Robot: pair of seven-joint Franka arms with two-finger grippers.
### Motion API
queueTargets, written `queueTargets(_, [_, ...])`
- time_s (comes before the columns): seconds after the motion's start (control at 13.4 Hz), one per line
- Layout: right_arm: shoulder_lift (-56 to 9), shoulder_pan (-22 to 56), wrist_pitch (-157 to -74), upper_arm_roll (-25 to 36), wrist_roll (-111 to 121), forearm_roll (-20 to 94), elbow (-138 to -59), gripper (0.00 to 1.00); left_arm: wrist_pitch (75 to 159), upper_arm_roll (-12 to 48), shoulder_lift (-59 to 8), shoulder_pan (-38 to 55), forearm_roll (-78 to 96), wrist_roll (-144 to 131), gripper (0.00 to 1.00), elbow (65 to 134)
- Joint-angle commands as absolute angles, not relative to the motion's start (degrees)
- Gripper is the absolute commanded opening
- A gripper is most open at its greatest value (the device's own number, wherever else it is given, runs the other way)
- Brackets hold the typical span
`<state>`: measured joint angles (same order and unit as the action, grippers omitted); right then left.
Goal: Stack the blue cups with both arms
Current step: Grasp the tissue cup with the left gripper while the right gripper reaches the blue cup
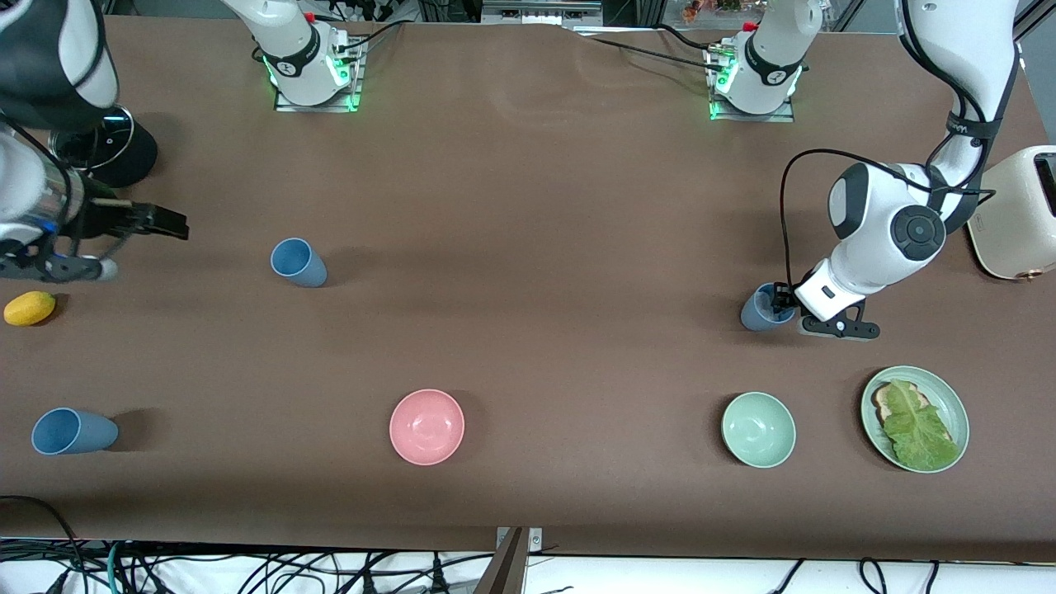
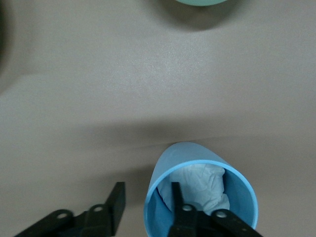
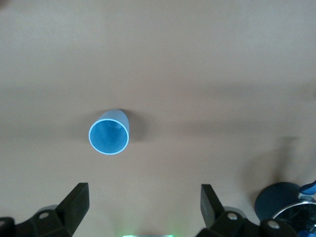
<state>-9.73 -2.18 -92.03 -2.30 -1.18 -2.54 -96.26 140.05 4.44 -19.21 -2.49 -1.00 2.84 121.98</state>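
While the left arm's black two-finger gripper [image 1: 782, 310] straddles the rim of a matte blue tapered cup [image 1: 761, 308], fingers spread, one inside [image 2: 178, 203], farther from the camera than the pale green bowl [image 1: 758, 429], the right gripper [image 3: 144, 203] hangs spread above the table, over a second blue cup [image 3: 109, 132].

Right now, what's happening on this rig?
The left gripper straddles the rim of a blue cup near the pale green bowl, one finger inside, the other outside, not yet closed. The right gripper hangs open above the table at its end, with a second blue cup below it. A third cup stands untouched.
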Motion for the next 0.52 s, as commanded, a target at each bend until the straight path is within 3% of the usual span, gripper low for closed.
queueTargets(0.0, [-10.0, -2.9, -96.6, -4.1, -0.2, -2.2, -102.5, 1.00, 140.5, 4.5, -18.2, -2.5, -1.8, 3.3, 0.00, 122.7])
queueTargets(0.22, [-9.5, -2.9, -107.1, -4.7, -0.2, -2.3, -112.1, 1.00, 139.0, 5.0, -17.6, -1.9, -1.8, 2.5, 0.00, 121.7])
queueTargets(0.45, [-7.9, -2.9, -118.9, -4.7, -0.2, -2.4, -123.2, 1.00, 129.7, 10.2, -17.5, -1.7, -1.7, -6.7, 0.00, 114.8])
